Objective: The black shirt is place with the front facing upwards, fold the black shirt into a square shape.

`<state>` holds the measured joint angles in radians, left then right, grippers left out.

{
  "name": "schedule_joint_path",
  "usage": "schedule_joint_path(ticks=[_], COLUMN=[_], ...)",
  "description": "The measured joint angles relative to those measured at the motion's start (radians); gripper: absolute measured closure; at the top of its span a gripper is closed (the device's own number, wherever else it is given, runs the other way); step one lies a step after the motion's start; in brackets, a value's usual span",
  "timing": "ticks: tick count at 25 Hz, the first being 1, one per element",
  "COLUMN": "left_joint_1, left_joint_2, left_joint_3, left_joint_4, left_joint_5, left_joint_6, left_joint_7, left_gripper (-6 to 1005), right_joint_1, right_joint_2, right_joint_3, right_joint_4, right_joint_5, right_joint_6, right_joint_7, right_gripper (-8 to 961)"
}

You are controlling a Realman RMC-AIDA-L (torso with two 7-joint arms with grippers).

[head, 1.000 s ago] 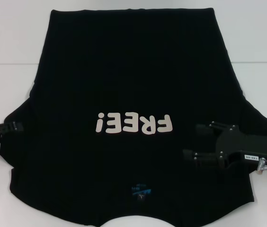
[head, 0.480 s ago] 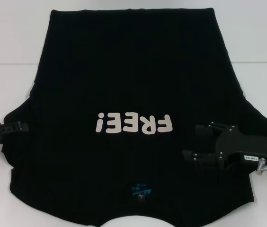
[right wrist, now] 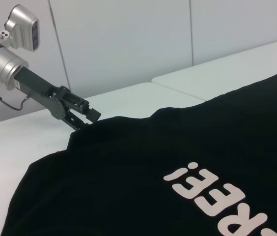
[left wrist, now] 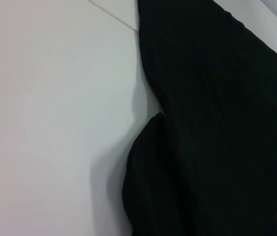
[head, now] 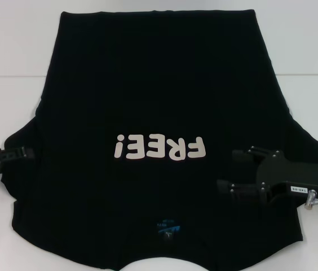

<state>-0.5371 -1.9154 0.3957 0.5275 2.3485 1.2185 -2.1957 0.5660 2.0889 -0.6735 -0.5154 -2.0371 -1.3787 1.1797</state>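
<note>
Reading "FREE!" [head: 160, 147]: black shirt [head: 159, 73]

Black shirt [head: 159, 84] spread flat, front up, on white table [head: 12, 113]; white "FREE!" print [head: 159, 147] upside down in head view; blue neck label [head: 167, 227] near edge closest to robot; sleeves out sideways.

Lab: bare white table [head: 12, 56], panelled wall [right wrist: 128, 39]

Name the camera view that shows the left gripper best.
The right wrist view: from across the black shirt, it shows the left gripper side-on at the shirt's sleeve edge, with its arm behind. The head view shows it dark against the sleeve. The left wrist view shows none of it, only shirt and table.
</note>
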Motion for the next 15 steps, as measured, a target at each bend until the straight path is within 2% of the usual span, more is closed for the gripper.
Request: schedule_joint_path(ticks=[6,9,12,15], left_joint_1=[-0.005,-0.008,-0.008,-0.004], left_joint_2=[-0.001,-0.003,-0.022,-0.045], left_joint_3=[0.008,0.06,0.117,0.128], left_joint_4=[-0.001,0.01,0.041,0.081], left_joint_5=[0.0,0.001,0.007,0.008], left_joint_6=[-0.001,-0.008,-0.047,-0.063], left_joint_7=[0.009,0.012,0.013,0.013], left_gripper=[184,189,193,198], right_joint_1=[0.0,0.001,0.001,0.001], right_joint_2=[-0.001,-0.001,-0.001,-0.001], right_joint_3=[0.0,0.0,0.0,0.0], right_joint_4=[0.0,0.0,-0.004,-0.008], right_joint_5=[0.0,0.0,0.0,0.0], right_joint_6=[0.0,0.0,0.0,-0.001], right_joint_7=[0.0,0.0,0.003,0.01], right_gripper=[17,17,17,17])
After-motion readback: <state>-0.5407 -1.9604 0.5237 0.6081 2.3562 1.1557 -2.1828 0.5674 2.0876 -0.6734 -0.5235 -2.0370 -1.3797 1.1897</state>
